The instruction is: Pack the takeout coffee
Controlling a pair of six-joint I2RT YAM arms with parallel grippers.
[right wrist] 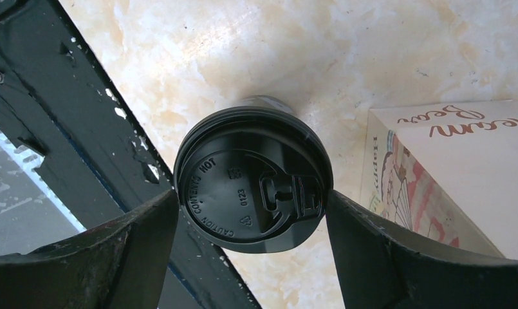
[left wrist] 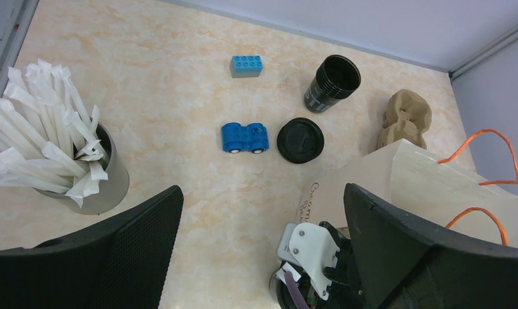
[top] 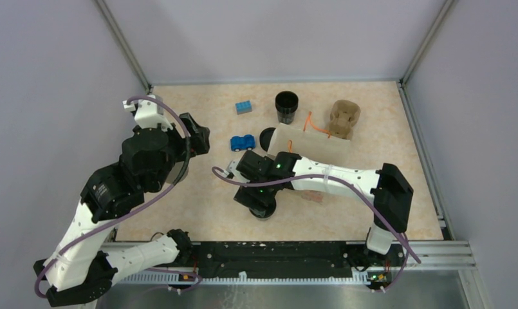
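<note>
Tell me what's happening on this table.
The right hand is closed around a lidded black cup near the table's front edge, beside the paper bag. The left hand hangs open, holding nothing. A second black cup stands open farther back, a loose lid lying near it.

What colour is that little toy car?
Blue. The car shows best in the left wrist view.
</note>
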